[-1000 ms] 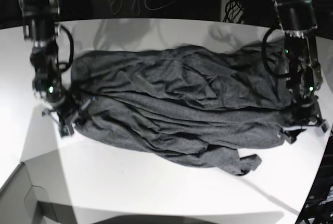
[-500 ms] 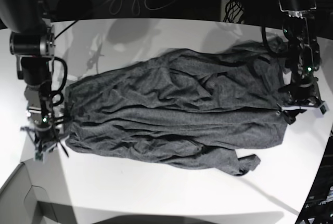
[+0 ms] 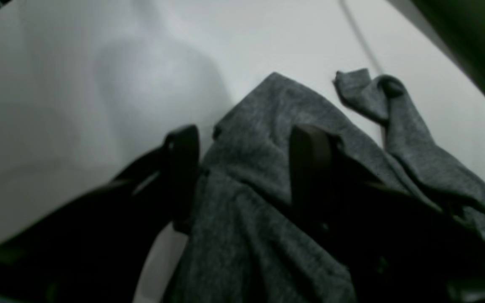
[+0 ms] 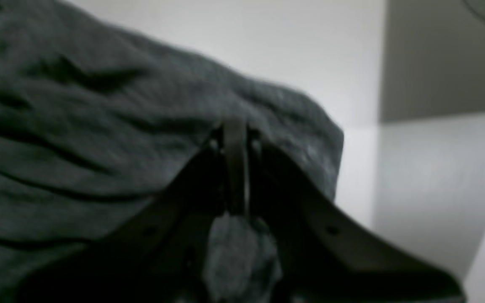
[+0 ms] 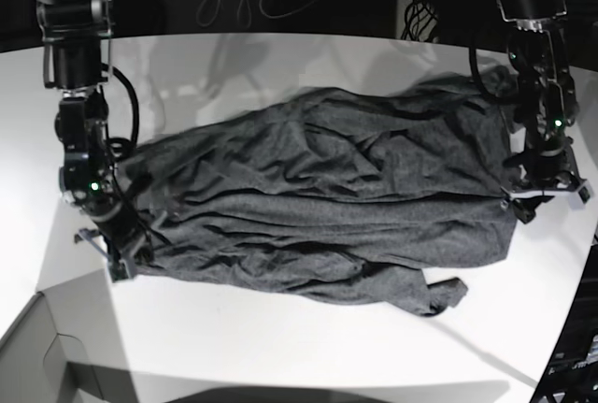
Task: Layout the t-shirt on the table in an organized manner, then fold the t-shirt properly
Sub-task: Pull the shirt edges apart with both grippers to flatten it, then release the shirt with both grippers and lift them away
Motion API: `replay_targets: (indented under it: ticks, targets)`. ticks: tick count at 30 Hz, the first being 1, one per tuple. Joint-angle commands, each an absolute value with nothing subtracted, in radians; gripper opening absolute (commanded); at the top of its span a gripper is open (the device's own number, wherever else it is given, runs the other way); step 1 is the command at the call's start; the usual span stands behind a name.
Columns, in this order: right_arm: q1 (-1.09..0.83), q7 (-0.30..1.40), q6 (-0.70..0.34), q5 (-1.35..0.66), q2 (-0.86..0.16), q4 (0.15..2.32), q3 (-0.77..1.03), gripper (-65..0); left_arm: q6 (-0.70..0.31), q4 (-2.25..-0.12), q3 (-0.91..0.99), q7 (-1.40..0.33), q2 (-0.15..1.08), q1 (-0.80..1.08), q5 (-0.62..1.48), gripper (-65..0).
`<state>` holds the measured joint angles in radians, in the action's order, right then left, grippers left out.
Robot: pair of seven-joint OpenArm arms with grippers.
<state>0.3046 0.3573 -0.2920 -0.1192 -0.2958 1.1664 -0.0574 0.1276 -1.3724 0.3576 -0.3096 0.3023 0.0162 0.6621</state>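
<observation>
Here the dark grey t-shirt (image 5: 318, 197) is spread out, wrinkled, across the middle of the white bench (image 5: 280, 347). One edge of it is pinched tight by the right gripper (image 4: 235, 168), with a bit of cloth bunched between the fingers. The left gripper (image 3: 242, 168) is held spread apart over the other edge, and cloth is seen between its fingers (image 3: 181, 168).
</observation>
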Motion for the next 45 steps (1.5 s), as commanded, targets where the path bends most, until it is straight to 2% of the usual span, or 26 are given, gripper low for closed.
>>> replay_targets:
  ticks: [1, 3, 9, 12, 16, 21, 31, 38, 41, 45]
  targets:
    - [0.331, 0.363, -0.292, -0.127, -0.308, 1.184, -0.05, -65.0, 0.122, -1.385, 0.363, -0.285, 0.321, -0.004, 0.661, -31.8]
    - [0.332, 0.381, -0.292, -0.127, -0.309, 1.181, -0.05, -63.7, 0.122, -1.385, 0.363, -0.285, 0.321, -0.004, 0.661, -31.8]
    - [0.377, 0.386, -0.294, -0.127, -0.346, 1.152, -0.051, -45.4, 0.122, -1.383, 0.363, -0.283, 0.321, -0.005, 0.661, -31.8]
    - [0.444, 0.377, -0.294, -0.127, -0.346, 1.043, -0.051, -40.7, 0.122, -1.383, 0.363, -0.283, 0.321, -0.005, 0.661, -31.8]
    - [0.533, 0.375, -0.3, -0.127, -0.361, 0.889, -0.051, -40.6, 0.12, -1.383, 0.363, -0.283, 0.321, -0.004, 0.661, -31.8]
    - [0.538, 0.375, -0.446, -0.127, -0.372, 0.885, -0.051, -40.6, 0.12, -1.383, 0.363, -0.283, 0.321, -0.005, 0.661, -31.8]
    - [0.512, 0.383, -0.447, 0.104, -0.331, 0.892, -0.041, -40.5, 0.12, -1.385, 0.363, -0.283, 0.32, -0.005, 0.662, -31.8]
    - [0.292, 0.39, -0.447, 0.111, -0.282, 1.282, 0.117, -40.1, 0.119, -1.429, 0.363, -0.288, 0.308, -0.001, 0.662, -31.8]
    - [0.209, 0.467, -0.447, 0.107, -0.271, 1.403, 0.148, -39.8, 0.119, -1.469, 0.363, -0.288, 0.305, 0.025, 0.665, -31.8]
    - [0.107, 0.567, -0.45, 0.107, -0.222, 1.552, 0.2, -36.5, 0.122, -1.511, 0.363, -0.289, 0.315, 0.073, 0.746, -31.8]
